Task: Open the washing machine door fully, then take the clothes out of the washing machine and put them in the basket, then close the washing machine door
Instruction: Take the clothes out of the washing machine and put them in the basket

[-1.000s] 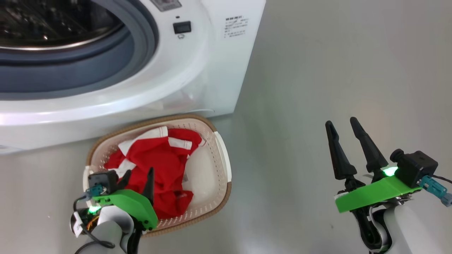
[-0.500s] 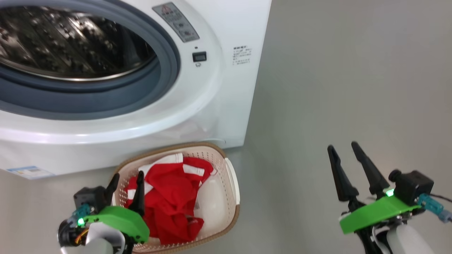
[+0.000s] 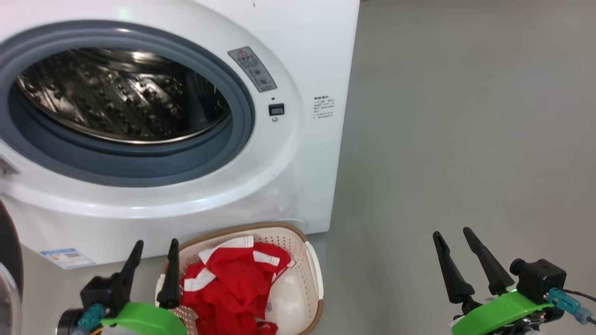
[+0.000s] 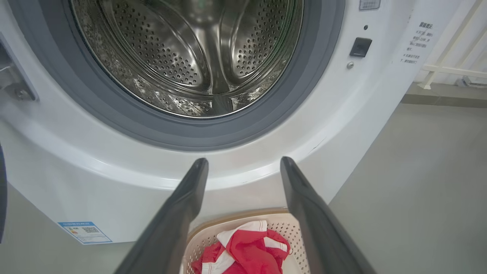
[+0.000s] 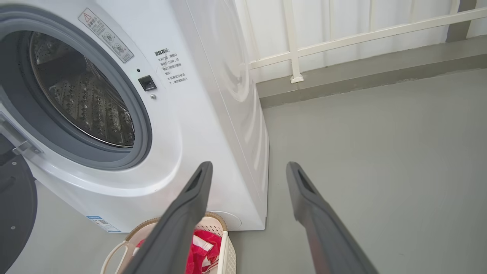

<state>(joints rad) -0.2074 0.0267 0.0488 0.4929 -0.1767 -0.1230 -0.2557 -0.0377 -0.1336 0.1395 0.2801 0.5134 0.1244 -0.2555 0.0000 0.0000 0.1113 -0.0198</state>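
Head view, nearest first: both hands are raised at the bottom edge, fingers pointed up and away from the robot. At lower left the left hand [image 3: 156,242] is held with its fingers spread wide and nothing gripped; the left rim of the basket [image 3: 311,260] is crossed by its inner finger in this view. At lower right the right hand [image 3: 451,231] is poised over bare floor [image 3: 442,139], well apart from everything, its fingers likewise parted and empty.

Next out, the basket is set on the floor just in front of the washing machine [image 3: 298,177], and the clothes [image 3: 228,284] are heaped inside it, red with white bands.

Beyond that, the machine's mouth is uncovered, with the grey rubber ring [image 3: 242,121] and the perforated steel drum [image 3: 121,97] laid bare. The washing machine door [image 5: 15,205] is swung out to the left, its black rim caught at the frame edge. Farthest back, a white railing [image 5: 293,42] is glimpsed from the right wrist.
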